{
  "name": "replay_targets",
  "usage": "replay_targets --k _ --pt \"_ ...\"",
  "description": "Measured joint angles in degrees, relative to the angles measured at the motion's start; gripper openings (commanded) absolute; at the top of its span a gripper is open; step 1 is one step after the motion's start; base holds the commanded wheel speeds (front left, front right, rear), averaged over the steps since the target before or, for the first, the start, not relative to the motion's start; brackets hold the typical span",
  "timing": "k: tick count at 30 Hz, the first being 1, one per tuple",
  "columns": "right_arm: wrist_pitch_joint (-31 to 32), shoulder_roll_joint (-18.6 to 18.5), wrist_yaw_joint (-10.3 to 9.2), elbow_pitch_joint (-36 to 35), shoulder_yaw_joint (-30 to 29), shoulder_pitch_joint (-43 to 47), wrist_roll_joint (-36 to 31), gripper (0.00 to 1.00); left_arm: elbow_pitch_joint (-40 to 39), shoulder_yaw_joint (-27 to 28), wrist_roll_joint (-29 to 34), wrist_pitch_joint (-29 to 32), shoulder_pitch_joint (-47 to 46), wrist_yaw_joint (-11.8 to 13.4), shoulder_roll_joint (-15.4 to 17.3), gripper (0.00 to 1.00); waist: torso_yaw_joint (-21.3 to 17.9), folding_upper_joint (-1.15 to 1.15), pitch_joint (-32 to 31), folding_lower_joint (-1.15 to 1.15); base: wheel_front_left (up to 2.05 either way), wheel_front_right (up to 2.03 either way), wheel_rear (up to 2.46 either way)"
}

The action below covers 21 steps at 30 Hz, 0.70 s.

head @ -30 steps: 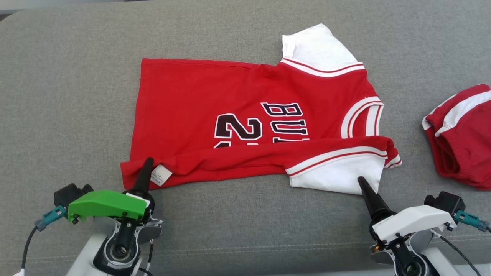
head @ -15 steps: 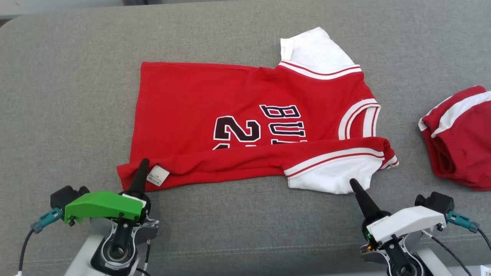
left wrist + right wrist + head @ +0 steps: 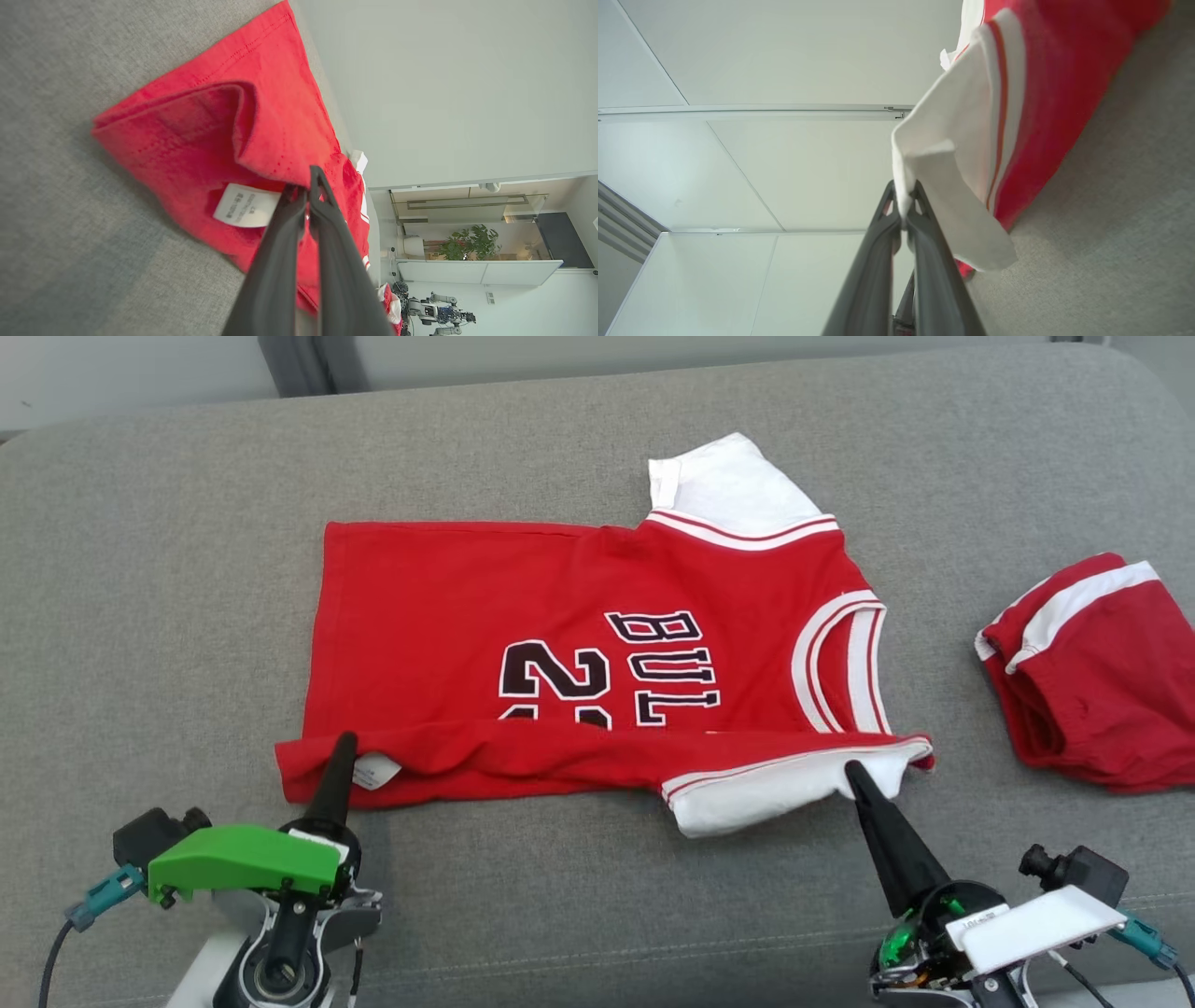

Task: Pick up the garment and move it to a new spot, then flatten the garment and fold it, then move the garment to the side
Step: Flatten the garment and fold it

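Observation:
A red jersey (image 3: 560, 616) with white sleeves and dark lettering lies spread on the grey cushion (image 3: 140, 569), its near long edge folded over and lifted. My left gripper (image 3: 343, 744) is shut on the red hem corner (image 3: 261, 140) beside a white care label (image 3: 240, 205). My right gripper (image 3: 854, 773) is shut on the near white sleeve (image 3: 952, 154), which hangs from the fingertips above the cushion. The jersey (image 3: 1064, 70) body trails away behind the sleeve.
A second red garment with a white stripe (image 3: 1083, 672) lies bunched at the right of the cushion. The cushion's back edge (image 3: 560, 373) runs along the top, with a pale wall behind it. Bare grey fabric lies to the left and in front of the jersey.
Both grippers have lifted the near edge of the jersey. The camera has tilted, shifting the whole picture down and left.

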Motion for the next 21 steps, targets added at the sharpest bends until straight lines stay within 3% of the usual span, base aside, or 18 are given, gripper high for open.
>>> replay_targets --k 8,21 --pt "-0.6 -1.2 0.48 -9.3 -2.7 4.2 2.4 0.0 -3.8 0.5 0.0 -0.9 5.6 0.5 1.1 0.0 -1.0 0.0 -3.2 0.0 0.0 0.0 0.0" --pt "-1.3 -3.9 -0.12 -9.5 -4.5 16.1 3.4 0.0 -10.9 0.8 0.2 -1.4 11.4 3.6 2.7 0.0 -0.4 0.0 -4.7 0.0 0.0 0.0 0.0"
